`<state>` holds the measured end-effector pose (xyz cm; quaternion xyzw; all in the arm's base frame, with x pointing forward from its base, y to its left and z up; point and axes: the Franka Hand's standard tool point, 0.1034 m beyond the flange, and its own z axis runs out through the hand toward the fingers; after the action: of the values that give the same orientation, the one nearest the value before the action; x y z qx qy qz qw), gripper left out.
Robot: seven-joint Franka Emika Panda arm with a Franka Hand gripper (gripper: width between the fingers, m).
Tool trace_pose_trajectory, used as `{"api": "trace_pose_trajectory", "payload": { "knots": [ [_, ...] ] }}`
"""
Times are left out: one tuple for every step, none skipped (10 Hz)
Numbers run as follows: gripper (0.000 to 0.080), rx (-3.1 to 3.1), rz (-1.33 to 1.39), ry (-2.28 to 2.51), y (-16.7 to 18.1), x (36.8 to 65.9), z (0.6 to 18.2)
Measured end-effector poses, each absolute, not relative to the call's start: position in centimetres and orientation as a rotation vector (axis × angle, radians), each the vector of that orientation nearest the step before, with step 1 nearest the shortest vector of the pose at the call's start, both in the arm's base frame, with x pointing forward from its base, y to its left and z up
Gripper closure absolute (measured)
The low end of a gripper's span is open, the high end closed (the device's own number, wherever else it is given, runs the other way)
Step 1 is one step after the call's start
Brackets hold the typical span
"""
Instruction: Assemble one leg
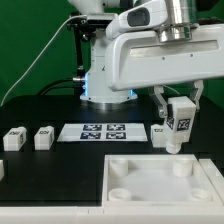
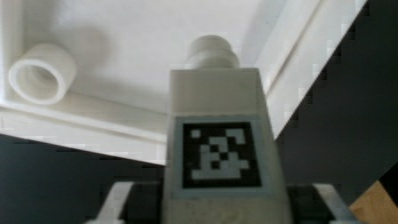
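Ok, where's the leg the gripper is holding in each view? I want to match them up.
Exterior view: the leg is right of centre, held in the gripper, just above the far edge of the tabletop.
Wrist view: the leg fills the middle, tagged face toward the camera, peg end toward the tabletop.
Shared landmark: the white tabletop with its round socket.

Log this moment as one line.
gripper shut on leg | leg above tabletop, off corner socket | more legs on table
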<state>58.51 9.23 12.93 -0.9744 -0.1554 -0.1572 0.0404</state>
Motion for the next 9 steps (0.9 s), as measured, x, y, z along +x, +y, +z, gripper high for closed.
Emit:
{"api": "trace_pose_trajectory", "payload": {
  "knots": [
    [0.0506,-2.975,-0.497,-0.477,9.7,60.0,13.0],
    [0.0506,-2.965,-0.579,-0.473,9.8,61.4,13.1],
    [0.0506,-2.963,-0.605,-0.472,9.6,61.7,12.8],
    [0.0506,-2.958,-0.662,-0.469,9.4,62.3,12.4],
    [0.0506,-2.952,-0.715,-0.462,9.2,62.6,11.9],
    [0.0506,-2.951,-0.716,-0.461,9.3,62.5,11.4],
    [0.0506,-2.951,-0.717,-0.461,9.3,62.5,11.5],
    [0.0506,-2.951,-0.717,-0.46,9.3,62.5,11.4],
    [0.0506,-2.951,-0.716,-0.461,9.3,62.5,11.3]
  ]
}}
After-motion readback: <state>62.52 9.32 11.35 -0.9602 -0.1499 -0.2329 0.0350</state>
